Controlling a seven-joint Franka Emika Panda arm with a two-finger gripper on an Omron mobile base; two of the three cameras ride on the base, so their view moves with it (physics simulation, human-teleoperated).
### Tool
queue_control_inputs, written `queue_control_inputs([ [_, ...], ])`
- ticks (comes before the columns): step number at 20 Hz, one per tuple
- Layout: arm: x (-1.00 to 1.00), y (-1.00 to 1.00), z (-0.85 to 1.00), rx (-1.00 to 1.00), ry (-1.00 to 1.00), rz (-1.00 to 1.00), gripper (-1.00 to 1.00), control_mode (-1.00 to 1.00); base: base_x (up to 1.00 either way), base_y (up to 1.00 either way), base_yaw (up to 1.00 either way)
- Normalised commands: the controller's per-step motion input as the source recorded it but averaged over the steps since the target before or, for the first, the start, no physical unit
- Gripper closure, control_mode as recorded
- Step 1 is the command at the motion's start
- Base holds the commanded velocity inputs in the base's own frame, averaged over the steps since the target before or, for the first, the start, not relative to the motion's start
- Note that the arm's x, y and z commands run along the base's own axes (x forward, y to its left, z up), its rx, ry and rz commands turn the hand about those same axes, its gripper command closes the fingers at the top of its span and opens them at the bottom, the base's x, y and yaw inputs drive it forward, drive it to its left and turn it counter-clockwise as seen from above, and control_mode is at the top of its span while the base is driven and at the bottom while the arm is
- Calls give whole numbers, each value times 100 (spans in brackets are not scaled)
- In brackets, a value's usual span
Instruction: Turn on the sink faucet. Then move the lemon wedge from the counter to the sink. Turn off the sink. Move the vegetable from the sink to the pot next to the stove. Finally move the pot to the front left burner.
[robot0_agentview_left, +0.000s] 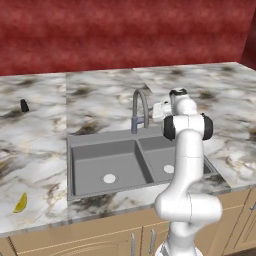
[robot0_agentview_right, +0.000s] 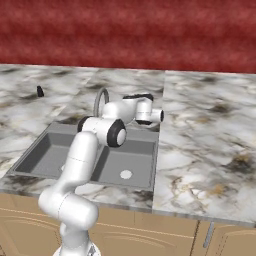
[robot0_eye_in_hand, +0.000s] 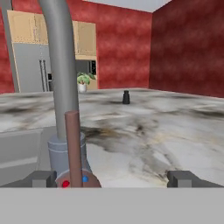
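Here the gripper (robot0_eye_in_hand: 113, 178) stands wide and empty, just beside the sink faucet (robot0_eye_in_hand: 61, 78); its upright brown lever (robot0_eye_in_hand: 73, 146) rises near the left fingertip, off-centre between the jaws, long axis vertical; red and blue dots mark the base, no writing legible; farther off, the lemon wedge (robot0_agentview_left: 20, 203) lies on the counter (robot0_agentview_left: 35, 150) left of the sink (robot0_agentview_left: 107, 167).

Our arm (robot0_agentview_left: 186, 165) rises, elbow bent fwd; gripper (robot0_eye_in_hand: 113, 178) held level, jaws spread wide, nothing betw. them.
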Motion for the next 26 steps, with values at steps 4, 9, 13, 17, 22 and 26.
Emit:
queue_control_inputs([
  [4, 0, 26, 0, 0, 1, 0, -100, -100, 0, 0, 0],
  [9, 0, 30, 0, 0, 2, 0, -100, -100, 0, 0, 0],
  [13, 0, 26, 0, 0, 2, 0, -100, -100, 0, 0, 0],
  [17, 0, 22, -4, 0, 1, 0, 100, -100, 0, 0, 0],
  [22, 0, 14, 0, 0, -1, -1, 100, -100, 0, 0, 0],
  [26, -7, 2, 0, 0, -3, -6, 100, -100, 0, 0, 0],
])
